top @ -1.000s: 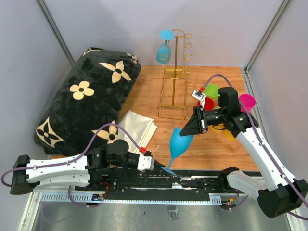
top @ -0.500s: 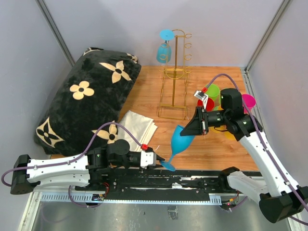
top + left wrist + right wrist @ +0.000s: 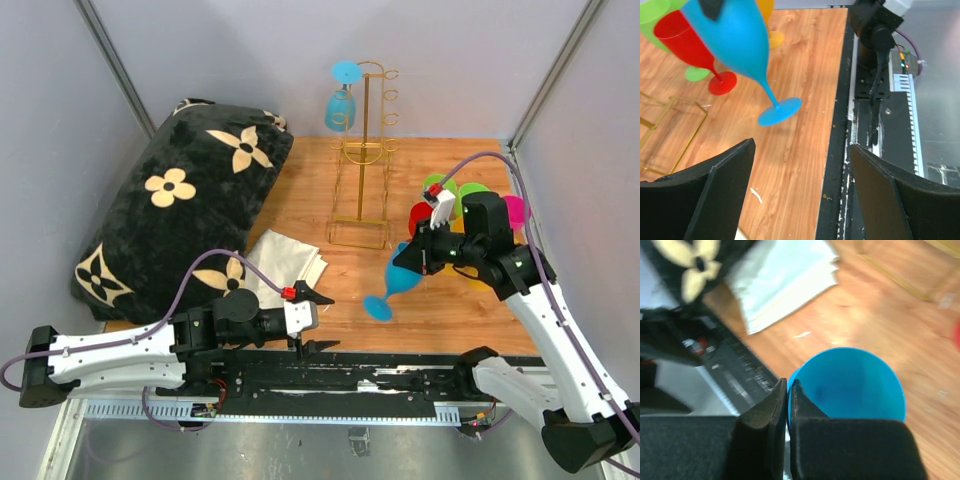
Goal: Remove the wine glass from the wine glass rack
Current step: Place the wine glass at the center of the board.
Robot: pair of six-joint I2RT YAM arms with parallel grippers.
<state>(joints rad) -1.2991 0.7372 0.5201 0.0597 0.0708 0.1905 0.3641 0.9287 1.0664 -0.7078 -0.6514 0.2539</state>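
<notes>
The gold wine glass rack (image 3: 365, 150) stands at the back of the table, its wire base (image 3: 670, 117) showing in the left wrist view. A pale blue wine glass (image 3: 340, 105) hangs upside down from the rack's left side. My right gripper (image 3: 422, 258) (image 3: 789, 390) is shut on the rim of a bright blue wine glass (image 3: 403, 277) (image 3: 855, 385) (image 3: 735, 40). That glass hangs tilted, its foot (image 3: 378, 307) low over the wood. My left gripper (image 3: 315, 322) (image 3: 802, 150) is open at the table's near edge, empty, apart from the foot.
A black flowered pillow (image 3: 180, 200) fills the left side, with a white cloth (image 3: 285, 262) beside it. Red (image 3: 425, 215), green (image 3: 440, 185) and pink (image 3: 515, 208) glasses stand behind the right arm. A black rail (image 3: 380, 375) runs along the near edge.
My left gripper let go of the blue glass's foot and opened. The right arm carried the glass to the right, away from the left gripper, and it now hangs more upright.
</notes>
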